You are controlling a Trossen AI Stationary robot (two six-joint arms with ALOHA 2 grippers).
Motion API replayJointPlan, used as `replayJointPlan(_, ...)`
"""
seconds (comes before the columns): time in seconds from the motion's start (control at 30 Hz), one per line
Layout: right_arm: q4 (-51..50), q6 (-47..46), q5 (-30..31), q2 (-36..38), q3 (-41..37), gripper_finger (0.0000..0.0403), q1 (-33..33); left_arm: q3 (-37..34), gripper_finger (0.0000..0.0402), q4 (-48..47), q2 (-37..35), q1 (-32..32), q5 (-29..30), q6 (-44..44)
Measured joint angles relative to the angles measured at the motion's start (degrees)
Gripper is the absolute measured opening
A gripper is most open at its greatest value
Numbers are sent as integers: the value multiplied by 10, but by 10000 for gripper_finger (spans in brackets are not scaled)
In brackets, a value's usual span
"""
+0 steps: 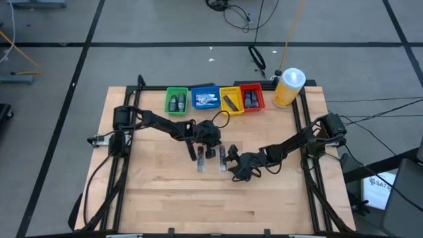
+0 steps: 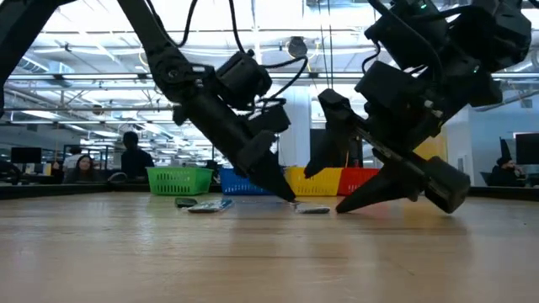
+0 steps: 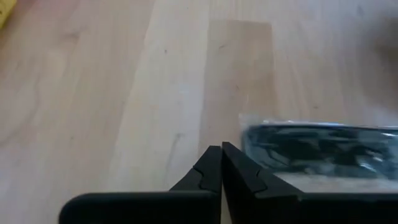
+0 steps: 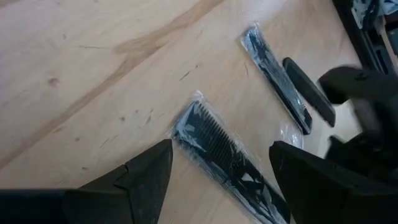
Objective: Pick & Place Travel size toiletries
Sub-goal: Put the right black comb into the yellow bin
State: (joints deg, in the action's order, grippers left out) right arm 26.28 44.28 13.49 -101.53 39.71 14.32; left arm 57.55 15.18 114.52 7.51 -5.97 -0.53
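Two black combs in clear wrappers, travel size toiletries, lie flat on the wooden table: one (image 1: pixel 200 160) and one (image 1: pixel 223 158). My right gripper (image 4: pixel 221 149) is open and low over a comb (image 4: pixel 224 158), one finger on each side and clear of it. The other comb (image 4: pixel 277 81) lies beyond. My left gripper (image 1: pixel 211 152) is shut and slants down between the two combs. Its tips (image 2: pixel 289 198) are at the table top beside a wrapped comb (image 3: pixel 317 149). My left gripper's shut fingertips (image 3: pixel 225 155) stand at the table beside the end of a comb's wrapper (image 3: pixel 249 134), slanting down from the table's left. I cannot tell whether they touch the wrapper.
Along the far edge stand a green bin (image 1: pixel 176 101), a blue bin (image 1: pixel 205 99), a yellow bin (image 1: pixel 230 99) and a red bin (image 1: pixel 252 98), each holding small items. A big yellow bottle (image 1: pixel 289 87) stands at the far right. Bare wood lies toward the near edge.
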Motion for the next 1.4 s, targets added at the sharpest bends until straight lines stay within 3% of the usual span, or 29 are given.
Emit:
replayJointPlan(0.2, 9, -17, -1, -1, 0, 265, 1, 2, 6, 10, -32, -14, -34, -4)
replayJointPlan(0.63, 21, -14, -2, -1, -1, 265, 1, 3, 7, 55, 39, -10, -31, 7)
replayJointPlan(1.07, 46, 109, 0, -13, -1, 265, -9, 3, 3, 81, 60, -6, -59, 29)
replayJointPlan(1.4, 103, 117, 50, -32, -1, 265, -16, 2, 3, 85, 61, -7, -61, 38)
